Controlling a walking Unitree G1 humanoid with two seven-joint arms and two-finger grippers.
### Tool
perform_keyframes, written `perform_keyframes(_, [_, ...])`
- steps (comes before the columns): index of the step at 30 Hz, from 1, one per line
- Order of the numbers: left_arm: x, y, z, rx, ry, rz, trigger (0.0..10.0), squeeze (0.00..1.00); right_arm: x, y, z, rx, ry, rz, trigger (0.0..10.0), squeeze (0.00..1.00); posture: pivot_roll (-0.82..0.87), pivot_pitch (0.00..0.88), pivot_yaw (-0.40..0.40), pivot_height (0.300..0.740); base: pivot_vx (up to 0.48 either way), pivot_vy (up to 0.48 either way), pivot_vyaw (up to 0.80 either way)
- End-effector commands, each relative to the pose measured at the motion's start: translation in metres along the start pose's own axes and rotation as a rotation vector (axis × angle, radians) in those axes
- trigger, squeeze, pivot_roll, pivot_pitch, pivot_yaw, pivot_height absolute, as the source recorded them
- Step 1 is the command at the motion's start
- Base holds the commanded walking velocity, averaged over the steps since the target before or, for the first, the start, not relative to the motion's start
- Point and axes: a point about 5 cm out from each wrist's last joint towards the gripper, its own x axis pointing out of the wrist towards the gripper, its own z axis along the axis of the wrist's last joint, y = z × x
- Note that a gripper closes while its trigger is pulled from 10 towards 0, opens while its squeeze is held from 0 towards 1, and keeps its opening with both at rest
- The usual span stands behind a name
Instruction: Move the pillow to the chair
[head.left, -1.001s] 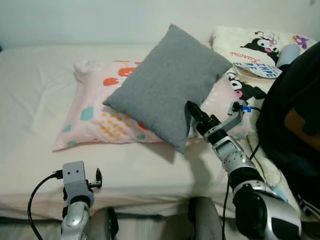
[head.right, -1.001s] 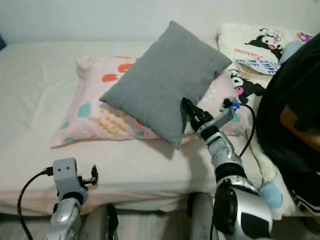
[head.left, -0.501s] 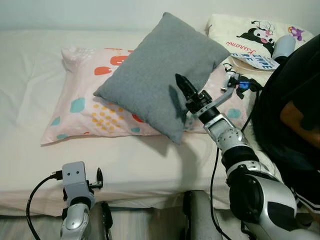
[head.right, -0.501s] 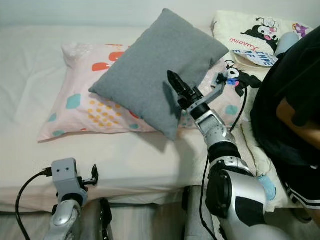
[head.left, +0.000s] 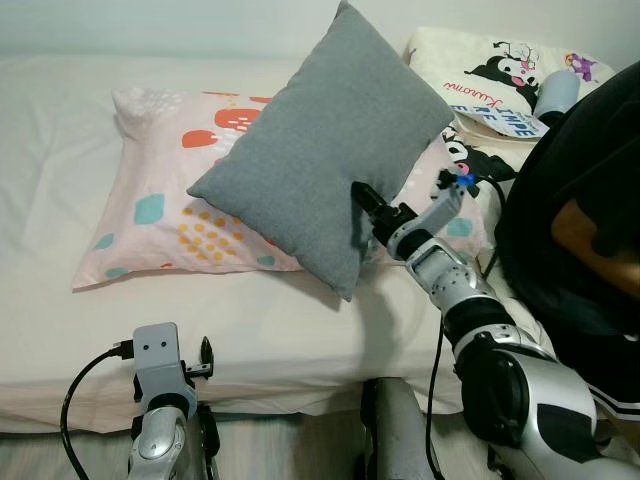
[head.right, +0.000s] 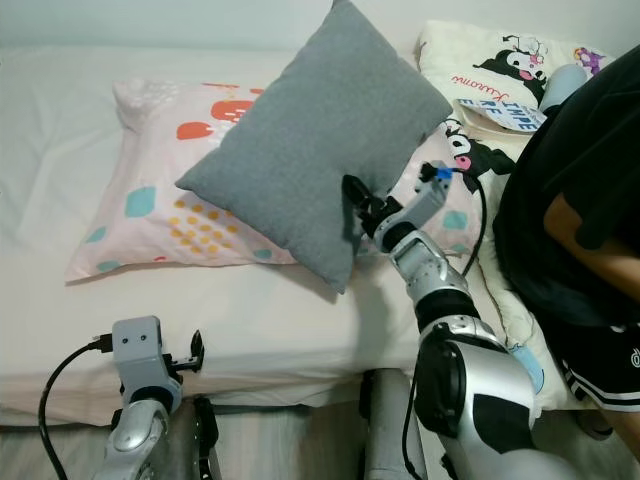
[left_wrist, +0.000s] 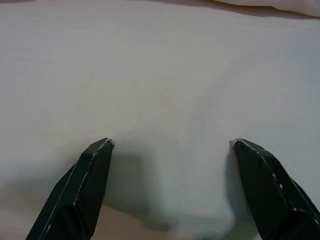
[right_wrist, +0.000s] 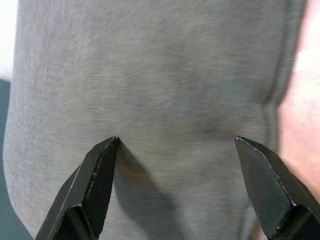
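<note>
A bed (head.left: 60, 130) with a pale sheet is seen in front of a white wall, and a pink patterned pillow (head.left: 150, 215) lies flat on it. The grey pillow (head.left: 320, 150), the thing to be moved, is propped on top of the pink one, tilted up with one corner toward twelve o'clock and its lowest corner reaching just past the pink pillow's front edge. Cartoon-printed bedding (head.left: 490, 75) is spread at about two o'clock, and a person in dark clothes (head.left: 580, 230) is seated at three o'clock. The right gripper (right_wrist: 175, 145) is stretched forward with its silver arm rising from five o'clock, and its fingers (right_wrist: 100, 170) are spread wide against the grey fabric, with nothing held between them. The left gripper (left_wrist: 172, 150) is held low at seven o'clock over the bare sheet, its fingers also wide apart and empty. A slip is likely if only a thin fold of the soft cover is pinched, because the pillow could sag out. The pink pillow could also be dragged along.
</note>
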Motion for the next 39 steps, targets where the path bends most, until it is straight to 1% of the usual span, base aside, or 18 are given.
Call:
perform_keyframes(1, [-0.006,-0.002,-0.011,0.007,0.052,-0.006,10.0,0.0,-0.01,-0.013,-0.003,0.038,0.0,-0.011,10.0,0.0,-0.03,0.283,-0.088,0.504,0.0,0.0,0.0])
perform_keyframes(4, [-0.006,-0.003,-0.011,0.007,0.056,-0.01,10.0,0.0,-0.013,-0.015,-0.005,0.042,0.007,-0.005,10.0,0.0,-0.04,0.283,-0.087,0.504,0.0,0.0,0.0])
perform_keyframes(5, [-0.006,-0.005,-0.011,0.007,0.057,-0.018,10.0,0.0,-0.018,-0.018,-0.016,0.075,0.047,0.023,10.0,0.0,-0.04,0.289,-0.087,0.504,0.0,0.0,0.0])
perform_keyframes(7, [-0.006,-0.006,-0.01,0.007,0.057,-0.02,10.0,0.0,-0.018,-0.018,-0.02,0.094,0.06,0.035,10.0,0.0,-0.04,0.289,-0.087,0.504,0.0,0.0,0.0])
perform_keyframes(10, [-0.006,-0.007,-0.009,0.006,0.055,-0.021,10.0,0.0,-0.018,-0.011,-0.028,0.131,0.085,0.113,10.0,0.0,-0.03,0.29,-0.089,0.504,0.0,0.0,0.0])
perform_keyframes(11, [-0.007,-0.005,-0.01,0.007,0.056,-0.019,10.0,0.0,-0.016,-0.001,-0.029,0.164,0.07,0.219,10.0,0.0,-0.03,0.298,-0.089,0.504,0.0,0.0,0.0])
perform_keyframes(13, [-0.009,-0.004,-0.011,0.01,0.058,-0.017,10.0,0.0,-0.014,0.008,-0.028,0.193,0.052,0.309,10.0,0.0,-0.02,0.304,-0.092,0.504,0.0,0.0,0.0])
perform_keyframes(15, [-0.01,-0.003,-0.011,0.01,0.059,-0.016,10.0,0.0,-0.013,0.011,-0.027,0.198,0.05,0.329,10.0,0.0,-0.02,0.304,-0.092,0.504,0.0,0.0,0.0])
perform_keyframes(18, [-0.012,-0.002,-0.013,0.014,0.063,-0.013,10.0,0.0,-0.008,0.014,-0.029,0.181,0.06,0.301,10.0,0.0,-0.02,0.307,-0.093,0.504,0.0,0.0,0.0])
perform_keyframes(20, [-0.014,-0.001,-0.013,0.018,0.067,-0.011,10.0,0.0,-0.004,0.011,-0.034,0.136,0.094,0.205,10.0,0.0,-0.01,0.313,-0.096,0.504,0.0,0.0,0.0])
perform_keyframes(23, [-0.014,-0.001,-0.013,0.018,0.067,-0.011,10.0,0.0,-0.004,0.011,-0.034,0.136,0.094,0.205,10.0,0.0,-0.01,0.313,-0.096,0.504,0.0,0.0,0.0])
perform_keyframes(25, [-0.015,-0.001,-0.014,0.023,0.068,-0.011,10.0,0.0,-0.004,0.003,-0.041,0.11,0.12,0.077,10.0,0.0,-0.01,0.318,-0.098,0.504,0.0,0.0,0.0])
perform_keyframes(27, [-0.016,-0.001,-0.014,0.025,0.069,-0.011,10.0,0.0,-0.004,0.001,-0.041,0.119,0.112,0.057,10.0,0.0,0.0,0.322,-0.097,0.504,0.0,0.0,0.0])
perform_keyframes(31, [-0.018,-0.001,-0.013,0.028,0.069,-0.013,10.0,0.0,-0.004,0.004,-0.037,0.158,0.075,0.118,10.0,0.0,0.0,0.327,-0.093,0.504,0.0,0.0,0.0])
perform_keyframes(33, [-0.019,0.0,-0.013,0.032,0.069,-0.015,10.0,0.0,-0.002,0.01,-0.031,0.172,0.052,0.194,10.0,0.0,0.01,0.33,-0.088,0.504,0.0,0.0,0.0])
perform_keyframes(37, [-0.02,0.001,-0.012,0.038,0.067,-0.015,10.0,0.0,-0.001,0.012,-0.026,0.177,0.049,0.216,10.0,0.0,0.02,0.335,-0.089,0.504,0.0,0.0,0.0])
perform_keyframes(38, [-0.021,0.001,-0.012,0.039,0.067,-0.014,10.0,0.0,-0.001,0.011,-0.024,0.177,0.047,0.214,0.5,0.0,0.02,0.335,-0.089,0.504,0.0,0.0,0.0])
perform_keyframes(39, [-0.02,0.003,-0.01,0.039,0.062,-0.009,10.0,0.0,0.0,0.012,-0.019,0.174,0.031,0.211,0.0,0.0,0.03,0.336,-0.096,0.504,0.0,0.0,0.0])
